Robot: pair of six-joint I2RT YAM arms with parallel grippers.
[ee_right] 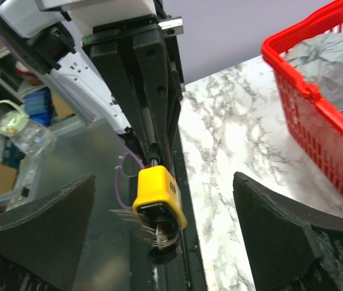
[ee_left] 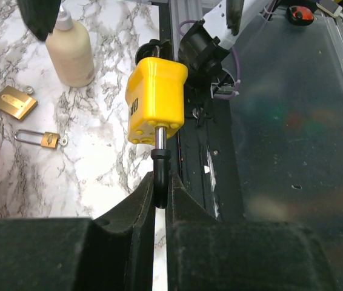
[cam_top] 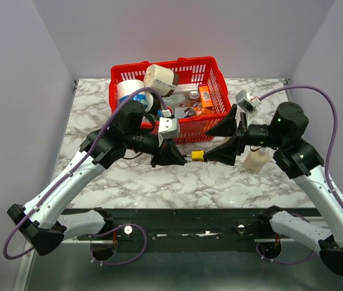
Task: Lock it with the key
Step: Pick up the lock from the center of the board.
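Observation:
A yellow padlock (cam_top: 197,156) hangs in the air between the two arms, above the table's front edge. My left gripper (cam_top: 180,156) is shut on its black shackle (ee_left: 160,176), with the yellow body (ee_left: 156,100) sticking out beyond the fingertips. In the right wrist view the padlock (ee_right: 156,194) has a key with a metal ring (ee_right: 164,233) at its bottom face, blurred. My right gripper (ee_right: 164,182) is open wide. Its fingers (ee_right: 44,224) stand either side of the padlock without touching it.
A red basket (cam_top: 217,124) full of items stands at the back centre. A cream bottle (cam_top: 257,160) stands under the right arm. Two brass padlocks (ee_left: 14,102) (ee_left: 49,140) lie on the marble table (cam_top: 159,182) near it.

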